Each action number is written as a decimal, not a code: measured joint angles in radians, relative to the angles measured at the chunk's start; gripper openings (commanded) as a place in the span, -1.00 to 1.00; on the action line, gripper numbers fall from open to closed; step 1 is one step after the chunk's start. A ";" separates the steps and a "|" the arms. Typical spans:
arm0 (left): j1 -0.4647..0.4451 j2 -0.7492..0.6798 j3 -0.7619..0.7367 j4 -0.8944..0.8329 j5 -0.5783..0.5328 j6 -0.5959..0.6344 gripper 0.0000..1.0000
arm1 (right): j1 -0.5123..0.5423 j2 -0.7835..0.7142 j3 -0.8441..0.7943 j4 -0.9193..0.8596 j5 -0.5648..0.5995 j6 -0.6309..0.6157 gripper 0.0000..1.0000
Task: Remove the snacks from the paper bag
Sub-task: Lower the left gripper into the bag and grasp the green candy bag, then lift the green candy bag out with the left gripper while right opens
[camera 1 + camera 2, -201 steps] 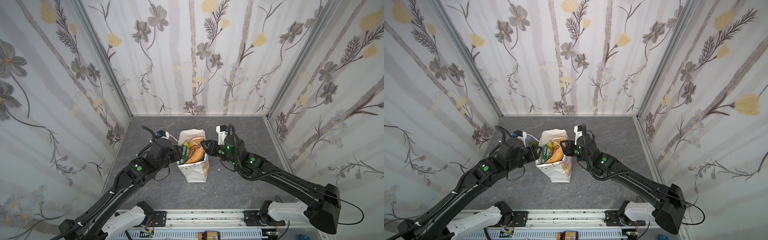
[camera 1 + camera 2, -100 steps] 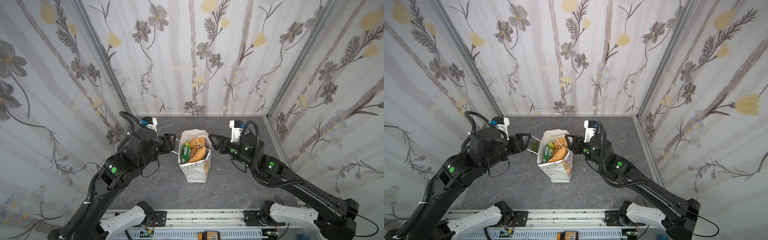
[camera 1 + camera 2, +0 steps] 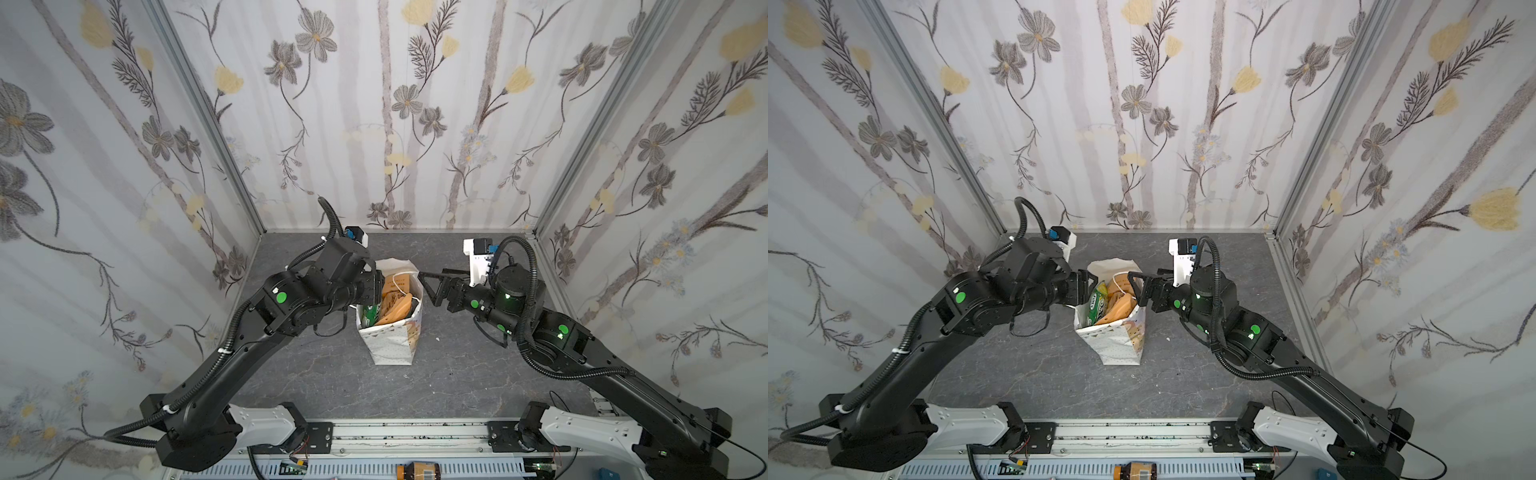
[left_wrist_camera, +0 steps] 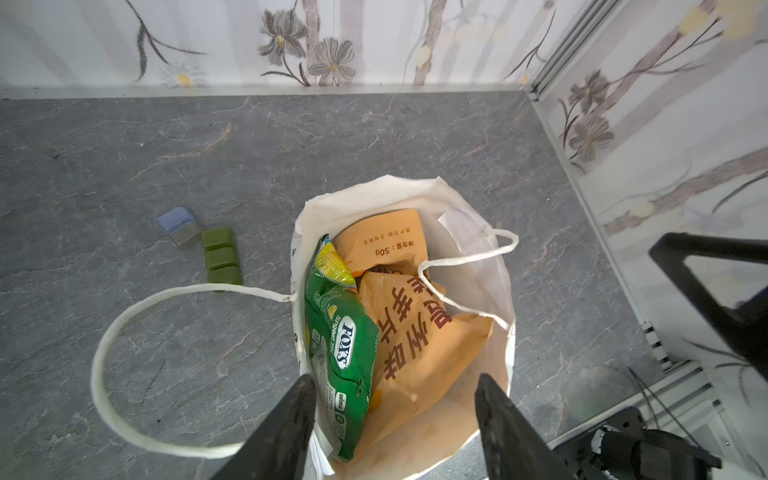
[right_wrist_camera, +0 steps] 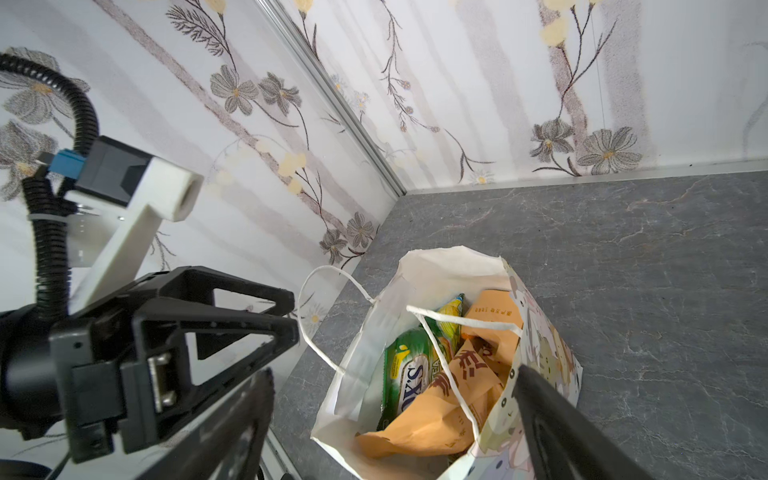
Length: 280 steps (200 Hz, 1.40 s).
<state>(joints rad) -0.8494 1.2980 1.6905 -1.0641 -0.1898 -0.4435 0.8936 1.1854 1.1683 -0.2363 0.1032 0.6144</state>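
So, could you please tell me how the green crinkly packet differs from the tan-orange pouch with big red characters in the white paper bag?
The glossy green crinkly packet carries a white oval logo; the matte tan-orange pouch carries dark red characters. The packet is narrower than the pouch. The packet stands on edge against the bag wall, while the pouch lies crumpled mid-bag under a white cord handle. Both sit inside the white paper bag.

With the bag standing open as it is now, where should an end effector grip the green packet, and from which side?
Probably from above, through the paper bag's open mouth: pinch the green packet across its thin exposed part. It stands on edge against the bag wall, under the open left end effector.
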 measured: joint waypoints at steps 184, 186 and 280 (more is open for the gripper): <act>0.003 0.260 -0.132 0.020 -0.090 0.058 -0.21 | -0.031 -0.021 -0.041 -0.028 0.028 -0.006 0.81; 0.003 0.260 -0.134 0.021 -0.090 0.058 -0.23 | -0.032 -0.021 -0.040 -0.028 0.029 -0.006 0.81; 0.005 0.218 -0.099 0.026 -0.074 0.047 -1.00 | -0.035 -0.048 -0.037 -0.013 0.040 -0.005 0.82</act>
<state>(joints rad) -0.8444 1.5162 1.5913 -1.0378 -0.2638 -0.3969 0.8581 1.1378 1.1313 -0.2493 0.1429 0.6094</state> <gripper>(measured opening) 0.048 0.905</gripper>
